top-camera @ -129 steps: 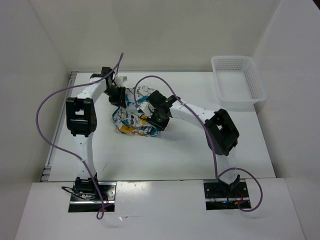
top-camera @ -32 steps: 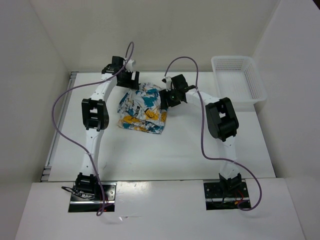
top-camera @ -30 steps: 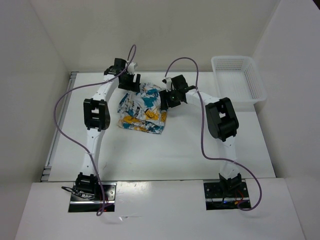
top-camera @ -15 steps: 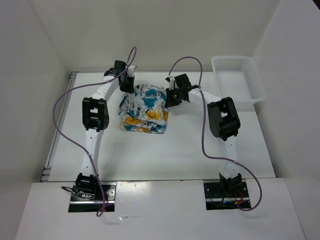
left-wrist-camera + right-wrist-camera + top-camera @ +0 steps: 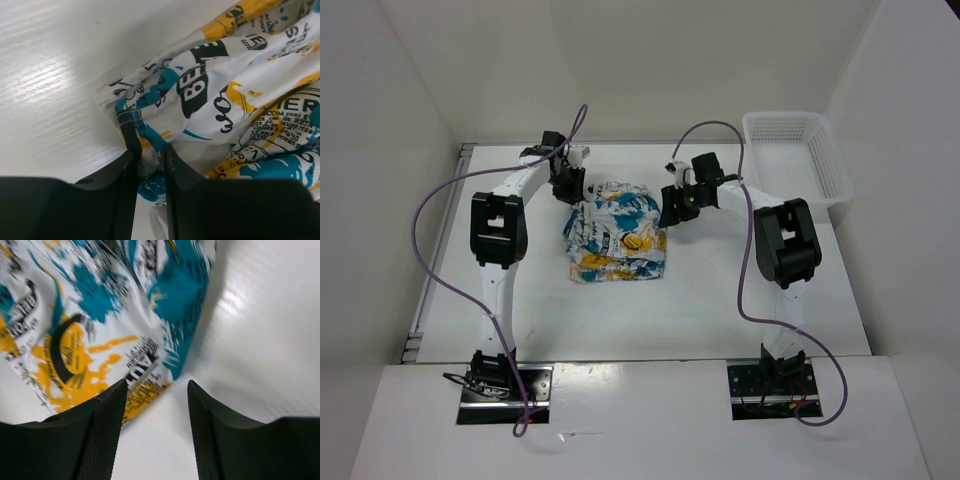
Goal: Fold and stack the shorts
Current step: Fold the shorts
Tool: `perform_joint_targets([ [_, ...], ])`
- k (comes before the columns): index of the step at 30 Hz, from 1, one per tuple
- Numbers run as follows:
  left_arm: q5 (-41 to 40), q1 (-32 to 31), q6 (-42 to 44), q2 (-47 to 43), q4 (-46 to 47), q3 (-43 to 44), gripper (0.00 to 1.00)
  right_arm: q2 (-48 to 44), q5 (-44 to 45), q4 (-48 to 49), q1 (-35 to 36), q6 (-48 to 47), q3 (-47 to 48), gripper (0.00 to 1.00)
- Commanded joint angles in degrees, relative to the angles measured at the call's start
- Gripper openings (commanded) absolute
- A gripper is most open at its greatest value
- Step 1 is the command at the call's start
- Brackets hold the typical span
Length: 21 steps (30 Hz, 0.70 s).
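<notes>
The shorts lie bunched at the middle of the table. The left gripper pinches their far-left hem; the right gripper hangs spread and empty by their right edge. Limp, light cloth, likely best held at corners.

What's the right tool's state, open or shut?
Open: the right tool has black fingers apart, bare white table between, printed white fabric shorts beyond.

Soft, creased printed cloth shorts on a smooth, faintly glossy white table; white plastic mesh basket.
</notes>
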Motion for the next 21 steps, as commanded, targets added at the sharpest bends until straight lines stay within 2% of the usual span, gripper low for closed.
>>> perform_joint_targets([
  [1, 2.16, -1.36, 0.27, -2.87, -0.51, -2.29, 0.34, -2.69, -3.59, -0.30, -0.14, -2.49, 6.79, 0.58],
  [8, 1.63, -1.98, 0.27, -3.92, 0.02, -2.29, 0.35, 8.36, -2.36, 1.72, -0.14, 0.31, 26.14, 0.54],
  [12, 1.63, -1.98, 0.27, -3.92, 0.02, -1.68, 0.34, 14.54, 0.90, 1.72, 2.58, -1.52, 37.20, 0.56],
  [16, 1.63, -1.98, 0.27, -3.92, 0.02, -1.15, 0.34, 15.60, 1.78, -2.12, 6.44, -11.42, 40.12, 0.58],
  [21, 2.16, -1.98, 0.27, -3.39, 0.02, -0.62, 0.34, 18.40, 1.85, -4.95, 9.17, -18.30, 40.66, 0.62],
])
